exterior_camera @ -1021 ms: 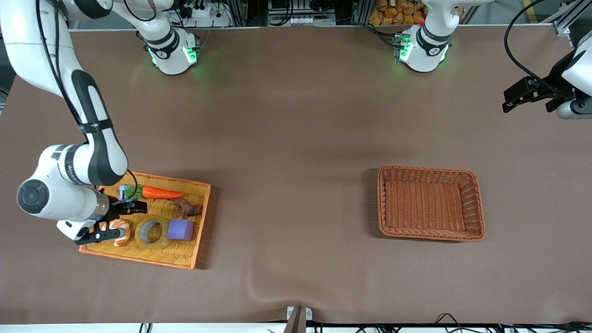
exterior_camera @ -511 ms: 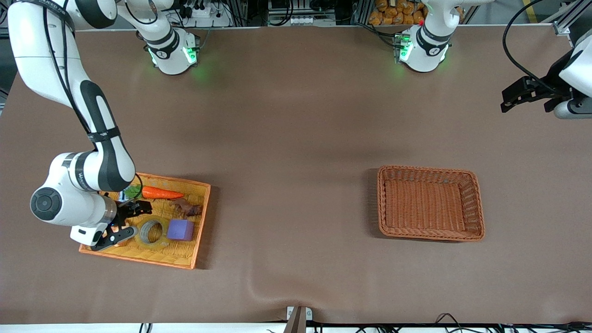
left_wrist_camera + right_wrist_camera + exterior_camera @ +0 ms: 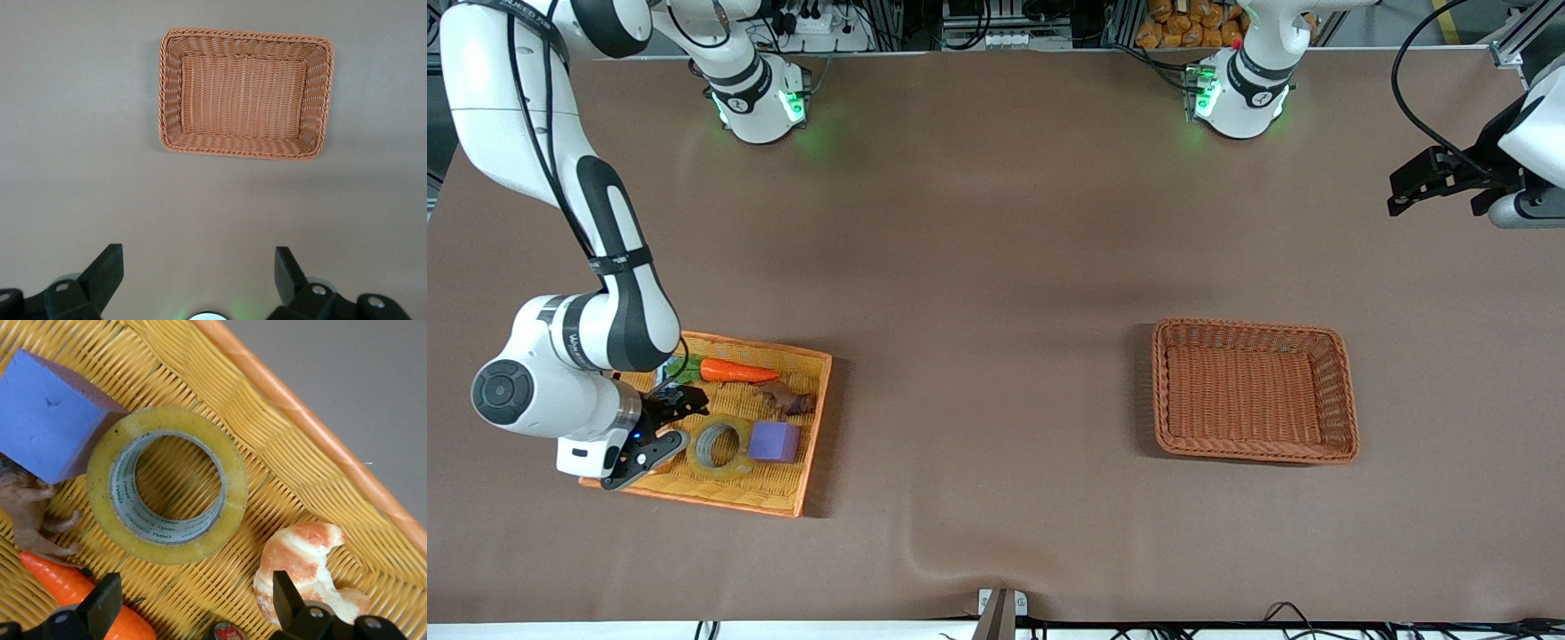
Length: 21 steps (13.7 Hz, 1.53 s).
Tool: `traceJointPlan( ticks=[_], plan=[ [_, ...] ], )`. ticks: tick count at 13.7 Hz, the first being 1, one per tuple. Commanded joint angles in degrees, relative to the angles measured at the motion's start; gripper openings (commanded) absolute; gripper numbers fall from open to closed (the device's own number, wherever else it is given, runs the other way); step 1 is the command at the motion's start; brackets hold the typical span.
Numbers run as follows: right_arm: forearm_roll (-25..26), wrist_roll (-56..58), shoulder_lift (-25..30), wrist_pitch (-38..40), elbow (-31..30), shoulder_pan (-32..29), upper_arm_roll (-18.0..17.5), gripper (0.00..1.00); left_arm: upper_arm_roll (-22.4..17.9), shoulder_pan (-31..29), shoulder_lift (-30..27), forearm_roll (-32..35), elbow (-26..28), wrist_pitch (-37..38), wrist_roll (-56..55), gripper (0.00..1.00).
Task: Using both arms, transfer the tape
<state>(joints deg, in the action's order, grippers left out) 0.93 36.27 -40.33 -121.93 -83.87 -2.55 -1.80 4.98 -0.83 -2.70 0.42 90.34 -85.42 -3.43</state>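
I've got the right gripper (image 3: 660, 429) hanging over the yellow tray (image 3: 800, 493) at the right arm's end of the table, jaws fully apart, nothing in them. The tape (image 3: 167, 485) lies flat in the tray, touching the purple block (image 3: 47, 413), w/ the croissant (image 3: 303, 570) near it and the carrot (image 3: 734, 371) farther from the front cam. Left gripper (image 3: 1421, 182) waits wide open, empty, above bare table; wicker basket (image 3: 245, 93) sits apart.

The right arm's black two-finger tool (image 3: 656, 433) hangs low at its own end of the worktop, fingers spread wide and holding nothing. The left arm waits, its black tool (image 3: 1427, 182) raised, fingers likewise spread and empty.
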Motion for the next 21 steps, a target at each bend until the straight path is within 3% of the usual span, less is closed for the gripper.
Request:
traceJointPlan(
  ticks=[1, 5, 9, 11, 13, 15, 21],
  plan=[
    [0.9, 0.6, 0.2, 3.3, 1.9, 0.5, -0.1, 1.0, 0.0, -0.1, -0.3, 0.0, 0.4, -0.5, 1.1, 1.0],
    [-0.2, 1.9, 0.4, 17.2, 4.9, -2.6, -0.6, 1.0, 0.0, 0.0, 0.8, 0.0, 0.5, -1.9, 1.1, 1.0],
    [-0.2, 1.0, 3.1, 22.6, 5.4, -7.3, -0.5, 1.0, 0.1, 0.2, 1.6, 0.0, 0.4, -3.4, 1.1, 1.0],
    [0.7, -6.7, 5.4, 25.1, 5.4, -7.9, 0.0, 1.0, 0.1, 0.2, 1.7, -0.1, 0.5, -3.5, 1.1, 1.0],
    [0.3, -11.3, 5.3, 25.1, 7.3, -10.0, -0.1, 1.0, 0.1, 0.1, 1.8, -0.1, 0.5, -3.5, 1.1, 1.0],
    [0.3, -22.8, 3.8, 22.7, 8.7, -9.4, -0.1, 1.0, 0.1, 0.2, 2.1, 0.0, 0.5, -3.6, 1.1, 1.0],
    [0.5, -52.0, 1.2, 15.1, 8.5, -2.3, -0.3, 1.0, 0.1, 0.2, 2.5, 0.0, 0.5, -4.0, 1.1, 1.0]
  ],
)
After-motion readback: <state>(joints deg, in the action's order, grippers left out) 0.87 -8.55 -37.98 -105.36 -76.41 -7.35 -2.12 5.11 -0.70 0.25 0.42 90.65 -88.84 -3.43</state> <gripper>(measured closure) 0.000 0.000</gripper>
